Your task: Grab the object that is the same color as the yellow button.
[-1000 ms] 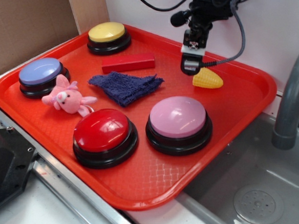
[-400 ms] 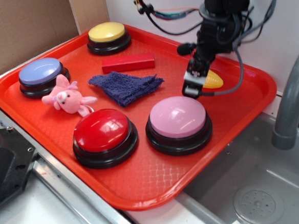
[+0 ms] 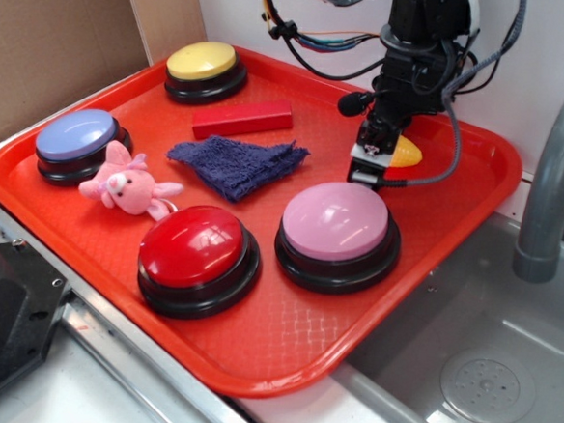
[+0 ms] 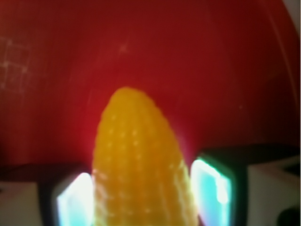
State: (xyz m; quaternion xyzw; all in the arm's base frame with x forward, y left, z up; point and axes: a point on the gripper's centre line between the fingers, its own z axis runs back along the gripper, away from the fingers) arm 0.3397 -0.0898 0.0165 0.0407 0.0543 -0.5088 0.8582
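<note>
Now, from the exterior view, the gripper (image 3: 369, 165) stands low over the toy corn (image 3: 406, 152) at the far right part of the red tray (image 3: 283, 337), behind the pink button (image 3: 337, 221). The yellow button (image 3: 202, 62) is far left.

From the wrist view, the corn (image 4: 138, 165) lies between both fingers (image 4: 74, 200), with no gap seen at either side, and the claw is still mostly open but closing.

Glossy orange-red plastic tray (image 3: 457, 200) with faint grid texture; bumpy yellow plastic corn piece (image 4: 138, 165); fuzzy navy terry cloth (image 3: 235, 162).
</note>
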